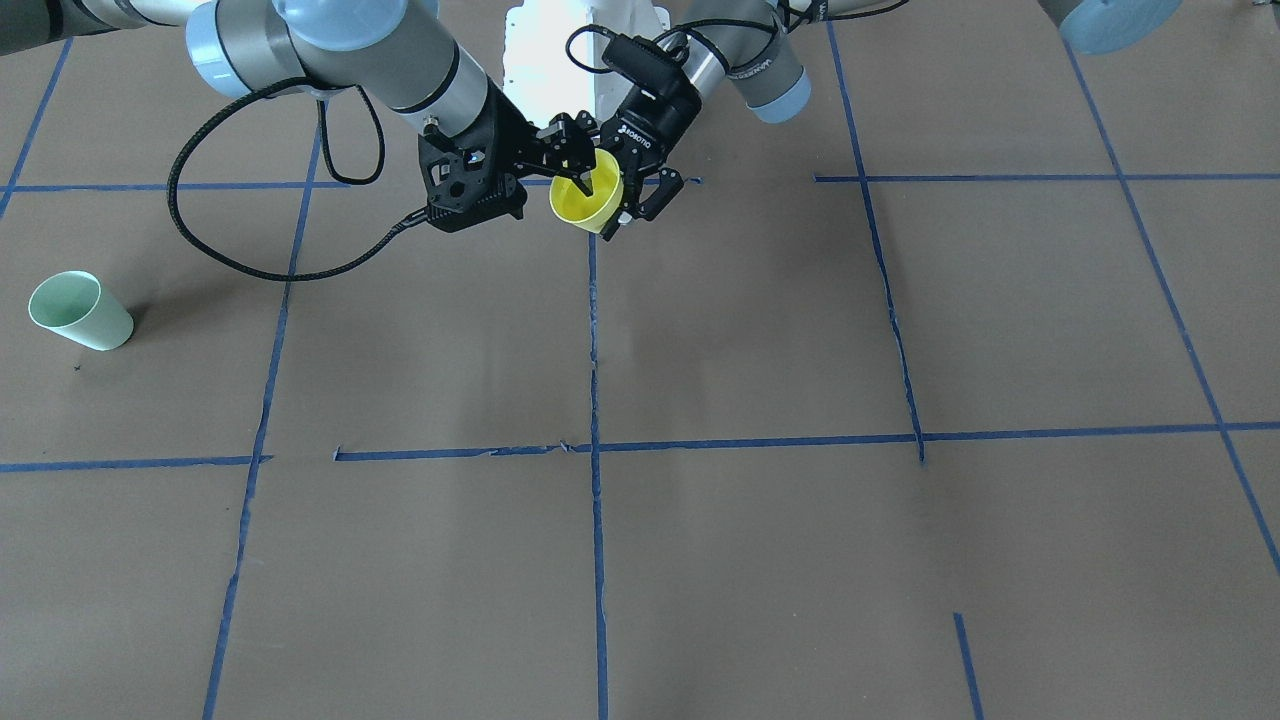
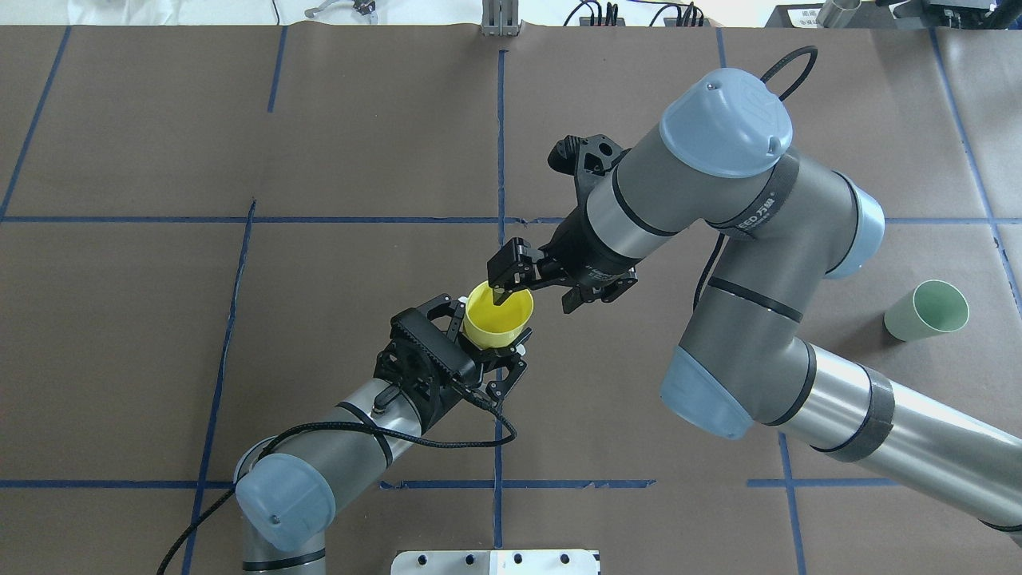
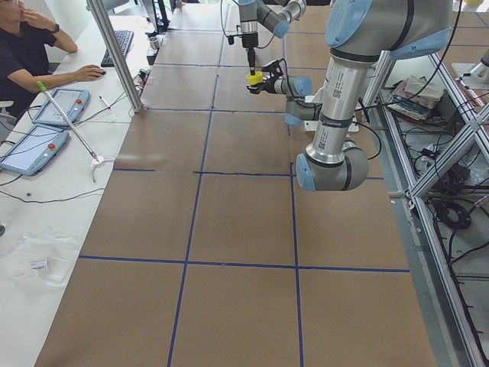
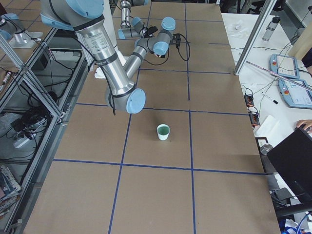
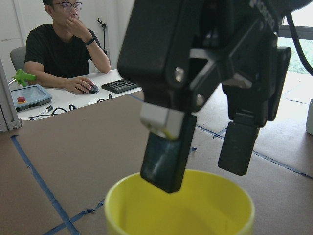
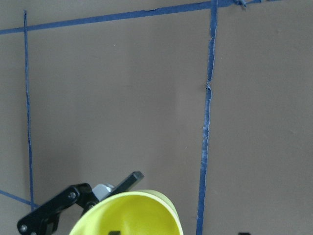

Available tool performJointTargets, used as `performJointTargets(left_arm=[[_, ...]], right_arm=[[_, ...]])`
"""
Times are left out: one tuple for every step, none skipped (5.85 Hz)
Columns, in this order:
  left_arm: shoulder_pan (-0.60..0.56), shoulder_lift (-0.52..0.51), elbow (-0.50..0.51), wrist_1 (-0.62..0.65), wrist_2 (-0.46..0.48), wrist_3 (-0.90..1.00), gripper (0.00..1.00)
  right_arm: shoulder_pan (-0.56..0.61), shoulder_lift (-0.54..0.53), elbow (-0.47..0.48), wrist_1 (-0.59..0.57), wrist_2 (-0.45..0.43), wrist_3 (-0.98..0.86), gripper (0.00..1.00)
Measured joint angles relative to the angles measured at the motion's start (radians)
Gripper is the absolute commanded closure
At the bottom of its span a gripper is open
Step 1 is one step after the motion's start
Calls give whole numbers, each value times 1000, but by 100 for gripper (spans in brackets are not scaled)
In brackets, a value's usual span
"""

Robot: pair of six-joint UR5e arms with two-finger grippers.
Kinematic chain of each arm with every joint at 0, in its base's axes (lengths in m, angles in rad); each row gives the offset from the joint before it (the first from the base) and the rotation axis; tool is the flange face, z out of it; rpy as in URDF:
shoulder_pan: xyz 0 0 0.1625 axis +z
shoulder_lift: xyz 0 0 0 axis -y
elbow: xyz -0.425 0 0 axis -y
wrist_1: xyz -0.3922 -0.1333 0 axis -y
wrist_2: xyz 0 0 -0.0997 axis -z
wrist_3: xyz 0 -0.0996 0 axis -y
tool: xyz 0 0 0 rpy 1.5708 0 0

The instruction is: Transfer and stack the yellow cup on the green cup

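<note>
The yellow cup (image 2: 497, 318) is held tilted above the table, near its middle. My left gripper (image 2: 479, 345) is shut on the cup's body from the side. My right gripper (image 2: 533, 300) is open and straddles the cup's rim. In the left wrist view one of its fingers (image 5: 166, 156) hangs inside the yellow cup (image 5: 181, 210) and the other is outside. The cup also shows in the front view (image 1: 588, 198) and the right wrist view (image 6: 128, 216). The green cup (image 2: 926, 311) stands alone on the table at the robot's far right, and shows in the front view (image 1: 80, 311).
The brown table (image 1: 760, 560) carries a grid of blue tape lines. My right arm's wrist (image 2: 722, 128) reaches high over the table's middle. An operator (image 5: 58, 49) sits at a desk alongside the table.
</note>
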Motion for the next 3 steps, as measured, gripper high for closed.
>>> performJointTargets(left_arm=[[0,-1,0,0,0,0,58],[0,-1,0,0,0,0,56],[0,-1,0,0,0,0,56]], right_arm=[[-9,-2,0,1,0,2,56],[-12,-3,1,1,0,2,74],[-13,-3,2,2,1,1,92]])
